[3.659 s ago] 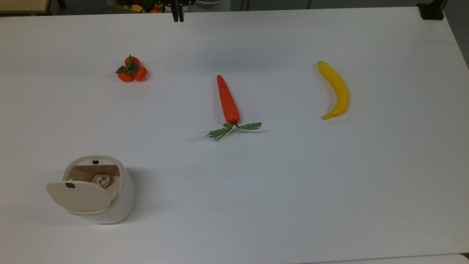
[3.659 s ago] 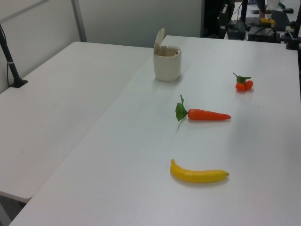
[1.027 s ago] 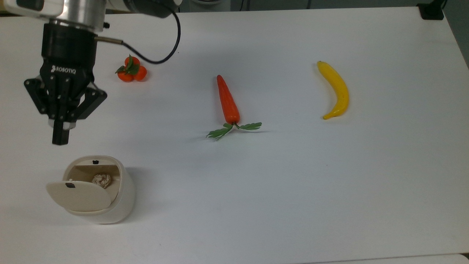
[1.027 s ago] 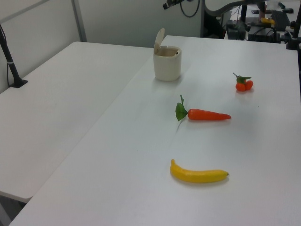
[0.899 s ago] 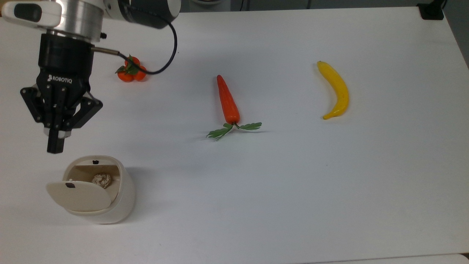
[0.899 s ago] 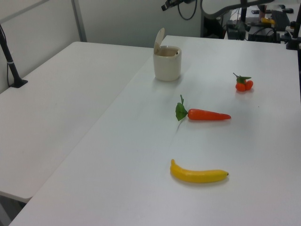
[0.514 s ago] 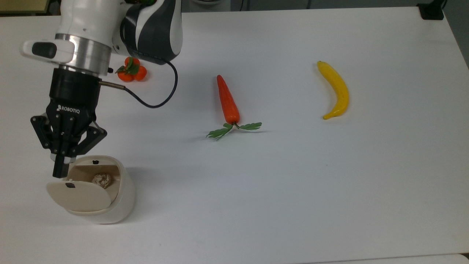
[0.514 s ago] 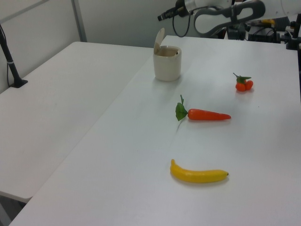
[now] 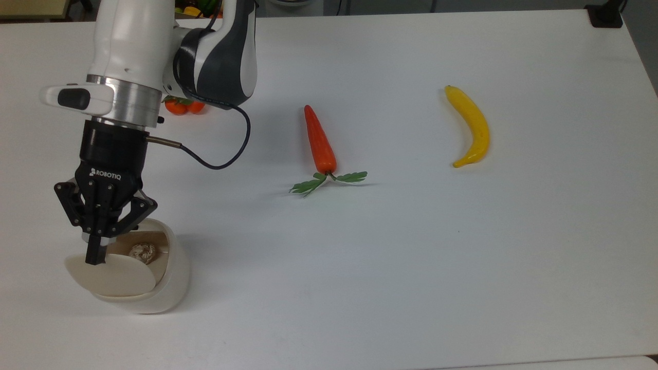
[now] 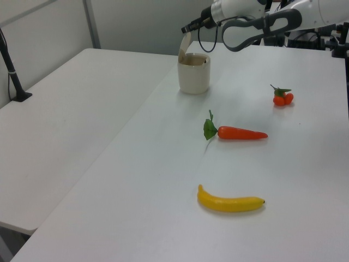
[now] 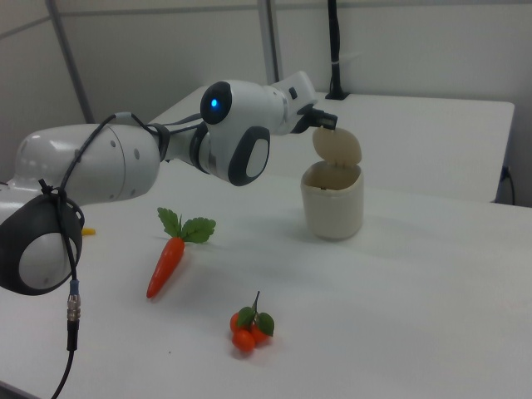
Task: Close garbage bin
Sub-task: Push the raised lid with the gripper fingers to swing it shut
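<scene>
With fingers pressed together and holding nothing, the gripper (image 9: 96,257) is touching the bin's (image 9: 172,280) upright lid (image 9: 115,277), poised to push it closed.

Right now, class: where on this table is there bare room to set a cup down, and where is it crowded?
Bare table lies below the carrot and banana in the top view, and between them. Crowded: the top view's left, where the gripper meets the garbage bin, tangerines behind.
</scene>
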Tool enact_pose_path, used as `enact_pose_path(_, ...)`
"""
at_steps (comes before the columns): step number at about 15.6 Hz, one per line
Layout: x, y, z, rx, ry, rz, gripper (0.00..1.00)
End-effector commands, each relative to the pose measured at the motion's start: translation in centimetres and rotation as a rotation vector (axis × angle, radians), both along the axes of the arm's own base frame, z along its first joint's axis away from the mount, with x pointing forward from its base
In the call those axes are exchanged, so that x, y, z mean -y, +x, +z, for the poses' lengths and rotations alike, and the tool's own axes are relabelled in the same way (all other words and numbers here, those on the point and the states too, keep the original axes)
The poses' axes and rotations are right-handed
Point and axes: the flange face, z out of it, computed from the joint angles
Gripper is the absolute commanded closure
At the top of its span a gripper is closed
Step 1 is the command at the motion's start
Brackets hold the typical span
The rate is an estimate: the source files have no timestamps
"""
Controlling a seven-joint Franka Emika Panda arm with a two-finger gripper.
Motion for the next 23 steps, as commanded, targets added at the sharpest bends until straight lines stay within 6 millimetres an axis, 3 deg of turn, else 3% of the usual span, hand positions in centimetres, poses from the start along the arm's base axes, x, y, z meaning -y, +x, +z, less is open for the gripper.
enact_pose_path(1,-0.1,0.3,-0.4,0.003,-0.043,0.013,1.00)
enact_pose_path(6,-0.1,-0.2,-1.9,-0.034,-0.034,0.010,1.00)
enact_pose_path(8,0.0,-0.9,-0.9,-0.033,-0.026,0.005,1.00)
enact_pose_path(10,0.2,-1.8,-2.3,-0.074,-0.020,0.001,1.00)
enact_pose_path(12,0.9,-2.4,-1.7,-0.079,-0.016,-0.010,1.00)
enact_pose_path(17,1.0,-3.4,-3.7,-0.129,-0.008,-0.011,1.00)
enact_pose_path(23,1.1,-4.7,-4.7,-0.169,0.001,-0.015,1.00)
